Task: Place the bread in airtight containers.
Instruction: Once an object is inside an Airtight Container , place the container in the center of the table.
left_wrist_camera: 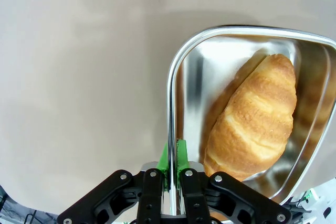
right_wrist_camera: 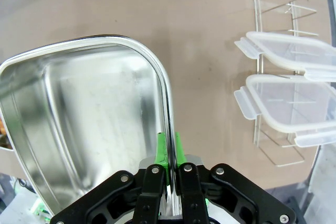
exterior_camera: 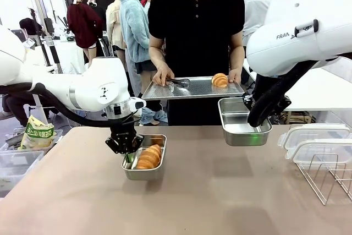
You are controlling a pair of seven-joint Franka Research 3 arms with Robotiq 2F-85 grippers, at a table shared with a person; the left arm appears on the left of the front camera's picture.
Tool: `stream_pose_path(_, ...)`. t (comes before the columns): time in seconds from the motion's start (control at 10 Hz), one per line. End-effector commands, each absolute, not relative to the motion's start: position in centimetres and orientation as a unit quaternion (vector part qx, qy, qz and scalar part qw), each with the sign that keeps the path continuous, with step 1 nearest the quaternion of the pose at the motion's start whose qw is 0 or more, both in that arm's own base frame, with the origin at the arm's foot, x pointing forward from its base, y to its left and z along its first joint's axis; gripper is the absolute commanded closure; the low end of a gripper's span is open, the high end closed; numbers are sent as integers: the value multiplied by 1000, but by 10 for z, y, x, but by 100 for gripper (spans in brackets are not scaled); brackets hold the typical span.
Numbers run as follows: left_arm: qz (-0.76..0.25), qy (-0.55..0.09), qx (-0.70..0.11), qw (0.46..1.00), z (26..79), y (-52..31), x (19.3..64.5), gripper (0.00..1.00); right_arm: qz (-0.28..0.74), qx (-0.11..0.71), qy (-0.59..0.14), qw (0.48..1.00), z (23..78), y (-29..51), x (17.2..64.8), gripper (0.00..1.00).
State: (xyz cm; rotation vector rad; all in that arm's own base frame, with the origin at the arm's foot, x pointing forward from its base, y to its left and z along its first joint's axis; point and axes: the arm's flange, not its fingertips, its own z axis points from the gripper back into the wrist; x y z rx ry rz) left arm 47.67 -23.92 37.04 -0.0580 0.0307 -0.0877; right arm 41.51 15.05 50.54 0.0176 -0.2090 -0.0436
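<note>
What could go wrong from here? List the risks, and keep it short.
1. The right gripper pinches the empty container by one thin rim only. A roll dropped in might tip it or make it slip.
2. The roll lies loose on the tray that the person holds. It could roll off on a tilt.
3. The bread in the left container seems to rise above the rim, so a lid may not snap shut.

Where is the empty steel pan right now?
Front view, right of centre: the empty shiny rectangular steel pan is at the table's far edge, below the person's flat steel tray, its rim pinched by the right gripper.
</note>
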Motion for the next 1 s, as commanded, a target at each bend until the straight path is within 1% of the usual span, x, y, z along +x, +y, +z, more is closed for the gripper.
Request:
stream_pose_path(0.0,-34,-8,-29,999,360,-236,484,100,-27,13,-104,994,506,150,412,100)
stream_pose_path(0.1,-27,0,-27,999,353,-233,486,100,-27,13,-104,994,506,150,412,100)
stream_pose_path(0.3,-25,-6,-20,999,342,-230,489,100,-27,13,-104,994,506,150,412,100)
stream_pose_path(0.8,-9,10,-24,1000,331,-225,495,100,-27,13,-104,994,506,150,412,100)
stream_pose_path(0.9,-6,12,-27,1000,331,-224,495,81,-27,13,-104,994,506,150,412,100)
